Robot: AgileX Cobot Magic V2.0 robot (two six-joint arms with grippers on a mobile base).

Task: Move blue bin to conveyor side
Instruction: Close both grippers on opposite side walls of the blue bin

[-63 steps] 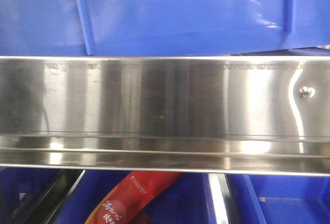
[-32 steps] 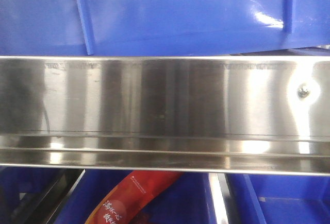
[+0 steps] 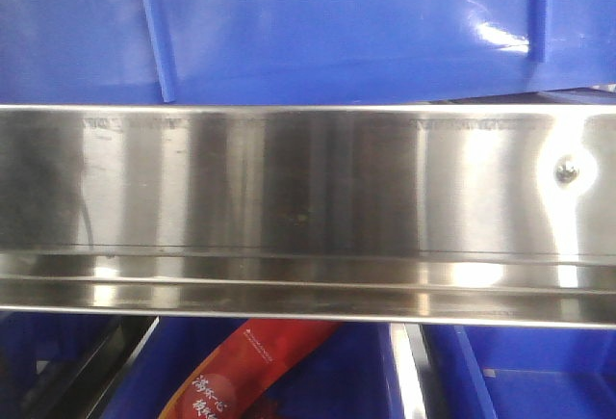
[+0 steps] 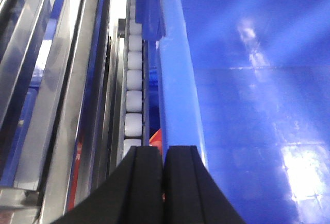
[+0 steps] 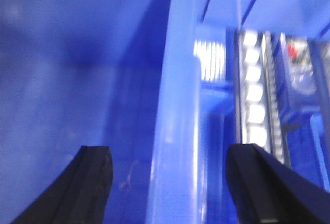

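Note:
The blue bin point(image 3: 346, 24) fills the top of the front view, its glossy ribbed side wall standing just above the steel rail. In the left wrist view my left gripper point(image 4: 164, 152) is shut with nothing visible between its black fingers, right beside the bin's long rim point(image 4: 178, 85), on its outer side. In the right wrist view my right gripper point(image 5: 172, 183) is open and straddles the bin's rim point(image 5: 178, 105), one finger inside the bin and one outside. The dark grey conveyor belt is out of view.
A shiny stainless-steel rail point(image 3: 308, 207) crosses the front view. Below it stand other blue crates, one holding a red printed packet point(image 3: 241, 371). White rollers point(image 4: 134, 85) and steel rails run left of the bin; rollers point(image 5: 253, 95) also show on its right.
Almost nothing. The bolt on the rail and the highlights on the bin's wall have shifted a few pixels left.

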